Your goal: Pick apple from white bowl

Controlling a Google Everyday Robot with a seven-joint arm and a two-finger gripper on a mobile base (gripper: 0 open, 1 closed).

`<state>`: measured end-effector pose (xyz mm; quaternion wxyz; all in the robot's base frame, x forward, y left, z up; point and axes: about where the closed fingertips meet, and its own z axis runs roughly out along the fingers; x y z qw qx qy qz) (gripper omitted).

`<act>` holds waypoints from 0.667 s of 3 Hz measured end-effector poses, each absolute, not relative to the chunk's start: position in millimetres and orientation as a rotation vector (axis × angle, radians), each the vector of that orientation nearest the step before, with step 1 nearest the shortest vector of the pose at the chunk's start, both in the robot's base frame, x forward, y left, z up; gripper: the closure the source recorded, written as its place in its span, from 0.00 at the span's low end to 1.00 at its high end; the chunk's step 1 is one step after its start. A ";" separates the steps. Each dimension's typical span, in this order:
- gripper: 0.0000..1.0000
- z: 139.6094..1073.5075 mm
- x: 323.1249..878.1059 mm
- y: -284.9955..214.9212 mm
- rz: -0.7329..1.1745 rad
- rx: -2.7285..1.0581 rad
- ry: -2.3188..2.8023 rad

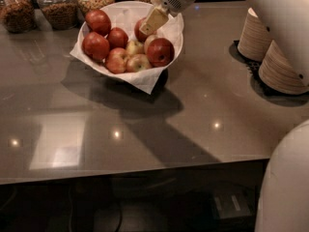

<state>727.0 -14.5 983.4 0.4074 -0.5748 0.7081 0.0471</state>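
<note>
So the robot is working on the reach-in step here; the hand (153, 22) is hanging over the far-right part of the bowl (177, 30), tilting down and leftward, right on top of the apple (138, 30). That apple is sitting at the far-right of the pile, against the bowl's far wall, and the hand is covering a good part of it; I can't tell if they're touching or just very close. I also can't tell whether the hand is open or closed from this angle, so I'm not calling it a grasp yet; nothing is looking lifted.

The bowl is sitting on the far-left part of the tabletop (193, 110), with paper (147, 81) poking out past its near rim. A big dark apple (160, 51) is lying just near-right of the target, and pale yellow-green apples (135, 46) are crowding in just on its near side; more red ones are filling the left half.

My guess for the next move: it's needing to settle straight down around the target, close firmly on it, then lift vertically. I'm thinking the tricky bit is the crowding; a round fruit is likely to roll or nudge its neighbours if the approach is coming in off-centre. The stacked bowls (277, 62) at the right are well apart, so they aren't a worry.
</note>
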 end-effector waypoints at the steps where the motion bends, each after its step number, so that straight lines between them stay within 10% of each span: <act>1: 0.27 961.3 744.2 3.0 0.142 -1.451 1.789; 2: 0.27 952.4 750.2 6.3 0.138 -1.453 1.802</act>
